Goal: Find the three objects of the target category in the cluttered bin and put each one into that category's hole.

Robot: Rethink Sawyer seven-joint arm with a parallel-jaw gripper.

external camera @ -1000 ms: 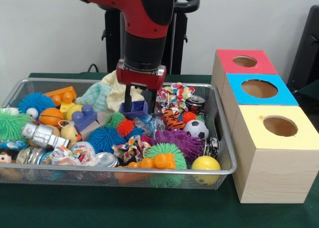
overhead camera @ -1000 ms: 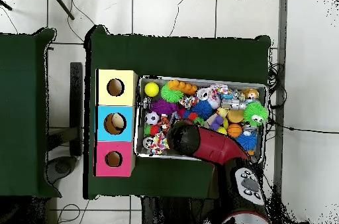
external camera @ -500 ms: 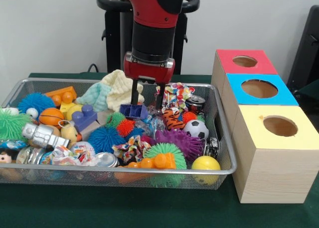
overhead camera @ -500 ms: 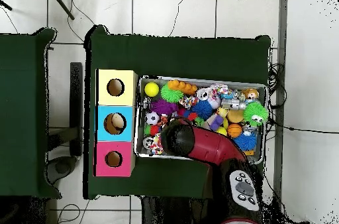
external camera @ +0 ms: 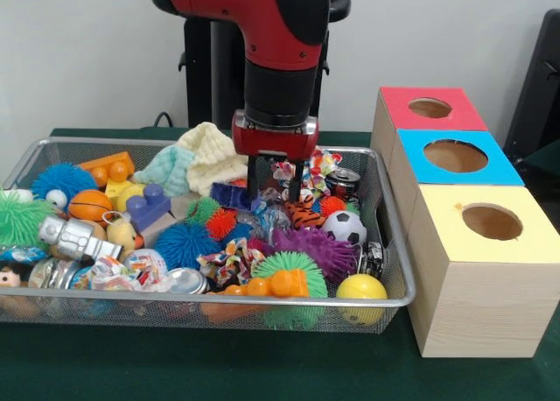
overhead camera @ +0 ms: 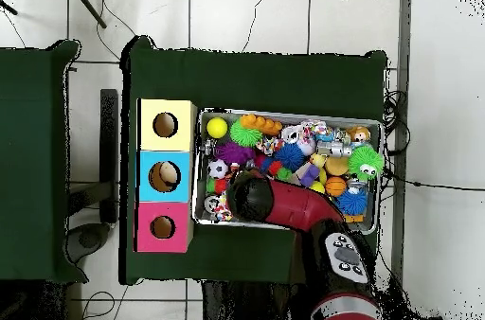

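The gripper [external camera: 274, 189] was seen with its fingers spread and nothing held, lowered into the wire bin [external camera: 385, 270] over the crinkled clutter between the blue block [external camera: 229, 195] and the tiger toy [external camera: 304, 214]. Which category was wanted could not be told. A clean grasp would likely be helped by straddling one item only, clear of its neighbours. Compared with a second earlier, the gripper had been shifted rightward off the blue block.

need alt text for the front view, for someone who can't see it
A red and black robot arm reaches down into a wire mesh bin crammed with colourful toys, its tool open, fingers spread just above the pile's middle. To the bin's right stand three wooden boxes with round holes on top: red, blue and yellow.
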